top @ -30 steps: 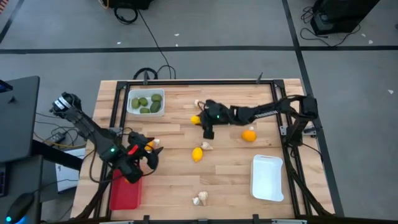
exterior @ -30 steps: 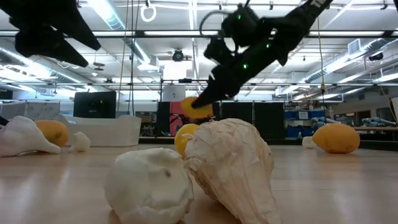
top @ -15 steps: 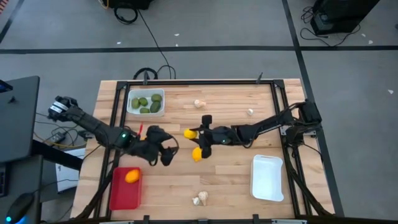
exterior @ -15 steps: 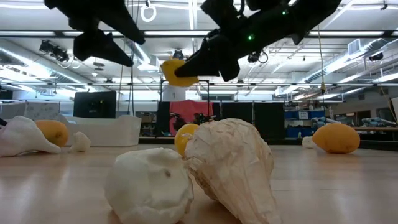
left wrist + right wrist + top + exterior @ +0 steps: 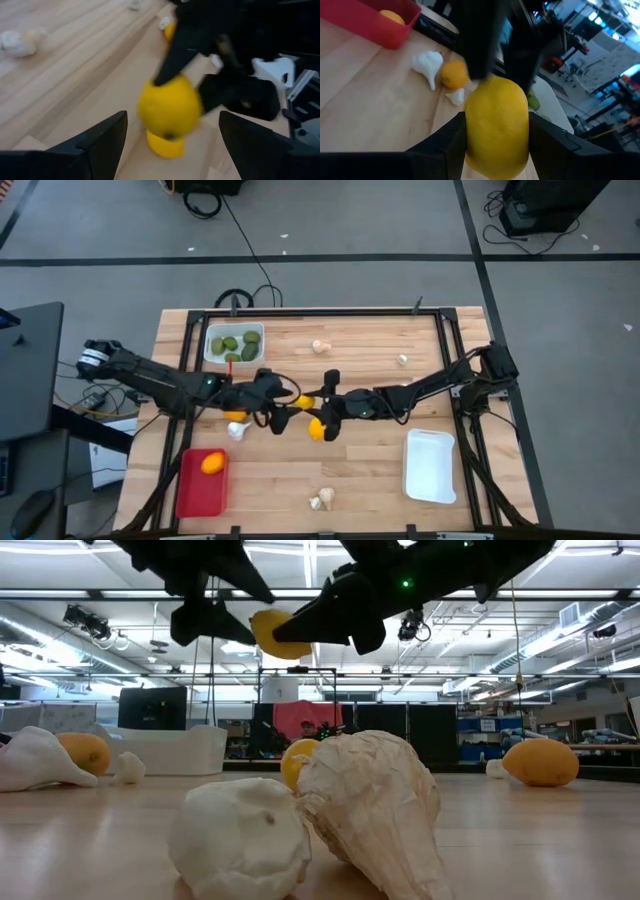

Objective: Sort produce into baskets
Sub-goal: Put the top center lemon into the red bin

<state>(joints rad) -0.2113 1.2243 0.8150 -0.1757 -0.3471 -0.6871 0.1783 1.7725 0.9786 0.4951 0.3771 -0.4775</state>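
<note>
Right tool (image 5: 303,401) pinches a yellow fruit (image 5: 304,401) above mid-bench; left tool (image 5: 283,409), fingers spread, has moved in from the red tray (image 5: 197,492). Handover appears imminent.

Mid-table crowded (both arms (image 5: 400,393)) — edges freer

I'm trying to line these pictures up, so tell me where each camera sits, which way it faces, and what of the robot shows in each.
High view: above the table, looking straight down; both arms show, meeting mid-table at a yellow fruit.
Low view: at table-top height, looking level across garlic pieces into the room; both arms hang overhead.
Left wrist view: on the left arm, looking past its own open left gripper at the right arm.
Right wrist view: on the right arm, its right gripper closed on the fruit.
Shared: all four show that yellow fruit; the high and right wrist views share the red tray.
</note>
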